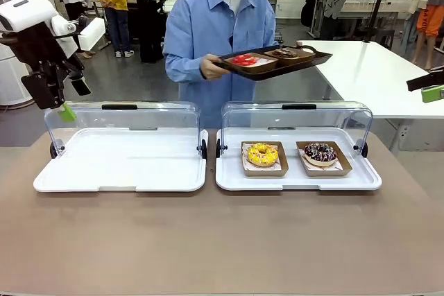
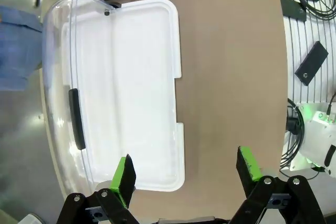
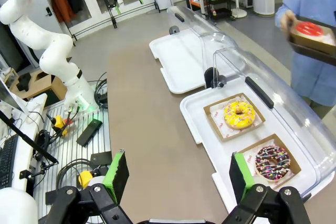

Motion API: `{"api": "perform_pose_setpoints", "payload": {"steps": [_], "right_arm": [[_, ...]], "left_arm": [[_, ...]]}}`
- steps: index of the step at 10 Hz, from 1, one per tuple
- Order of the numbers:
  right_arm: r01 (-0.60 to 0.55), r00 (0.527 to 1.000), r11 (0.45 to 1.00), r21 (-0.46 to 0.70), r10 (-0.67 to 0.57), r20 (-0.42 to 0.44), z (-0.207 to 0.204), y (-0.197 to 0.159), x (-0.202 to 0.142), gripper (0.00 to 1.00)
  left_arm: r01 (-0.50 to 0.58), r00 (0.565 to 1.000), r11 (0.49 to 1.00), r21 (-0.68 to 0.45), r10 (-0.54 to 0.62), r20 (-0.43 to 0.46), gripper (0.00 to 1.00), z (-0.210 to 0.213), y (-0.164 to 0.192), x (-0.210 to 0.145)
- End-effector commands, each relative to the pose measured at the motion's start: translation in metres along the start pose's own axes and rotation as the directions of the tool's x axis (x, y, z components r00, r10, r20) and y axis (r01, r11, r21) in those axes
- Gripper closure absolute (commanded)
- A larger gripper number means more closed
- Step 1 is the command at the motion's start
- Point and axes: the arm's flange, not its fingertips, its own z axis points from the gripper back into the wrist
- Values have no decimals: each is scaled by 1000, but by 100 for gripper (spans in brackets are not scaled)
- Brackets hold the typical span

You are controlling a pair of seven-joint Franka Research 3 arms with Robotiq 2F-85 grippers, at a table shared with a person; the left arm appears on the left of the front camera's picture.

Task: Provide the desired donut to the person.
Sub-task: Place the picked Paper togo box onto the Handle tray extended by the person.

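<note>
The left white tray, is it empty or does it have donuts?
Empty. The left white tray shows only its bare white floor under the raised clear lid.

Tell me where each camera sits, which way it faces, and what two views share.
Front view: fixed on the robot's side, facing across the table at the person holding a dark tray; left tool at upper left.
Left wrist view: above the table, looking down at the empty white tray; own open left tool at bottom.
Right wrist view: high at the table's right end, looking along it; own open right tool at bottom.
Shared: front and right wrist both show the yellow donut and chocolate donut.
</note>
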Motion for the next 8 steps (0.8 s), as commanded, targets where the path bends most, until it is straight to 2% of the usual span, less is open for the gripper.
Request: {"api": "perform_pose_setpoints", "payload": {"steps": [1,7,8], "right_arm": [[-10,1000,1000,5,10,19,0,0,0,0],[-10,1000,1000,5,10,19,0,0,0,0],[-10,1000,1000,5,10,19,0,0,0,0]], "left_arm": [[1,1000,1000,4,-1,1,0,2,1,1],[1,1000,1000,0,-1,0,0,0,0,0],[22,994,997,-78,-13,113,0,11,15,-26]]}}
